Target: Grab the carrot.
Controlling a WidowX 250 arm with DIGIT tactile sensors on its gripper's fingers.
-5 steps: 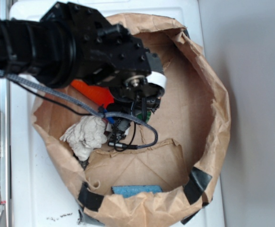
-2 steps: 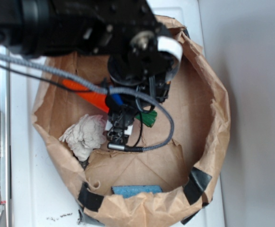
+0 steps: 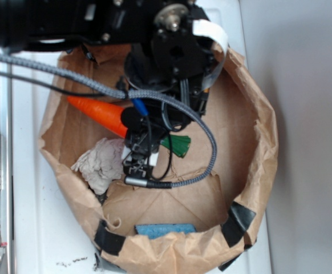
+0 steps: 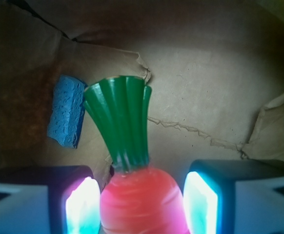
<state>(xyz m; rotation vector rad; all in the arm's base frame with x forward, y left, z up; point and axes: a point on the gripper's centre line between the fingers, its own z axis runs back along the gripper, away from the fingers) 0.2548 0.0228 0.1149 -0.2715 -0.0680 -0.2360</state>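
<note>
The carrot (image 4: 142, 202) sits between the two lit pads of the end effector (image 4: 142, 204), its green stem (image 4: 121, 124) pointing away from the camera; the pads stand close on either side, though firm contact cannot be told. In the exterior view its orange body (image 3: 100, 112) angles left inside the paper bag (image 3: 257, 148). A crumpled paper wad (image 3: 101, 162) lies nearer left, a blue sponge (image 3: 164, 229) at the near wall.

Exterior looks straight down from above; wrist looks close past the fingers (image 4: 81, 207). Both show the carrot (image 3: 100, 112) between them.
</note>
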